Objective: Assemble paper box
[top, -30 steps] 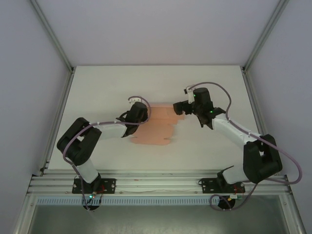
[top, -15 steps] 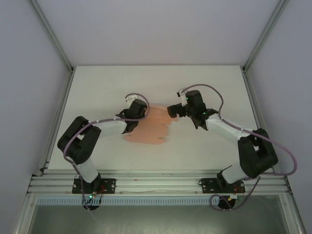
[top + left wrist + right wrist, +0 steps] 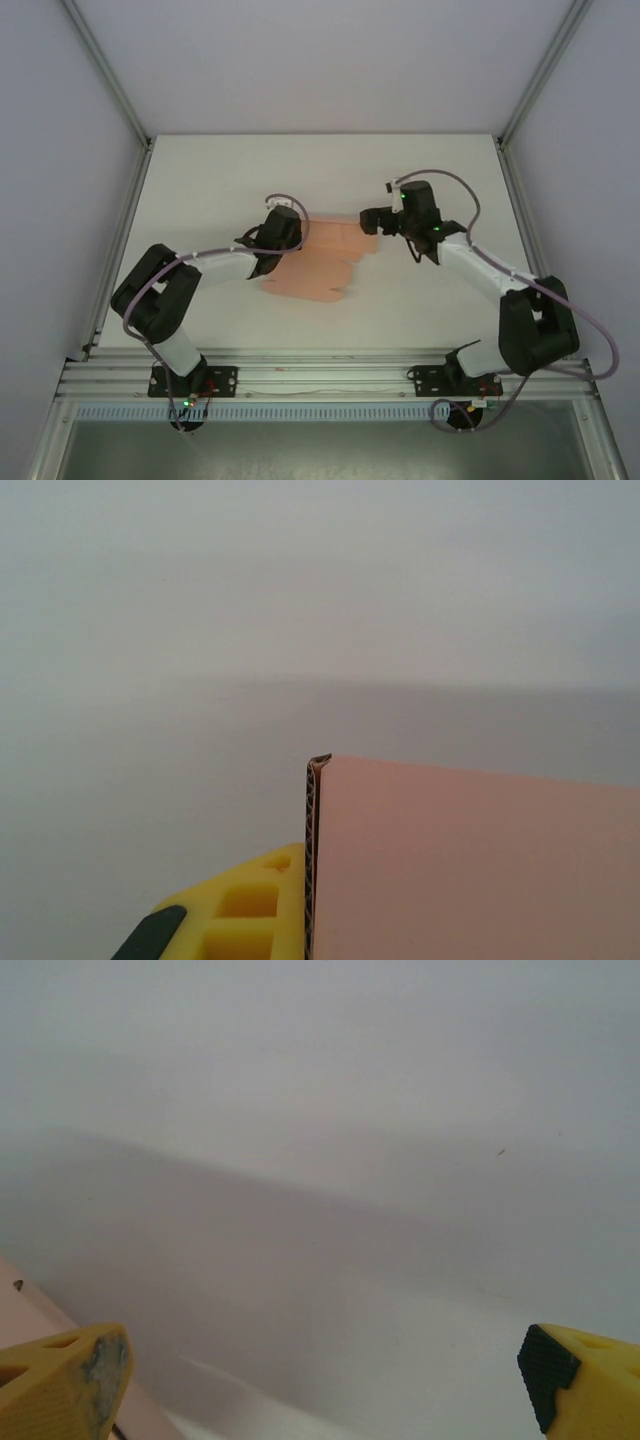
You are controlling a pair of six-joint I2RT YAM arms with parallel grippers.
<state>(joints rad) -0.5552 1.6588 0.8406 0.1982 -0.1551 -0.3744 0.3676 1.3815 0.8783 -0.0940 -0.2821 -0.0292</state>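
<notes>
The paper box [image 3: 322, 266] is a salmon-pink die-cut sheet held up above mid-table. My left gripper [image 3: 289, 240] is shut on the sheet's left edge. In the left wrist view the corrugated card edge [image 3: 312, 860] stands right against the yellow finger [image 3: 245, 910], and the pink face [image 3: 470, 860] hides the other finger. My right gripper [image 3: 368, 220] hovers at the sheet's upper right corner. Its yellow fingers [image 3: 65, 1380] stand wide open with nothing between them, and a sliver of pink card [image 3: 22, 1305] shows beside the left one.
The white table [image 3: 200, 180] is walled by grey panels and aluminium posts [image 3: 120, 110]. A metal rail [image 3: 320, 378] runs along the near edge, where both arm bases are bolted.
Both grippers and the sheet shifted a little left, then came back right. The left gripper kept its hold and the right stayed open.
</notes>
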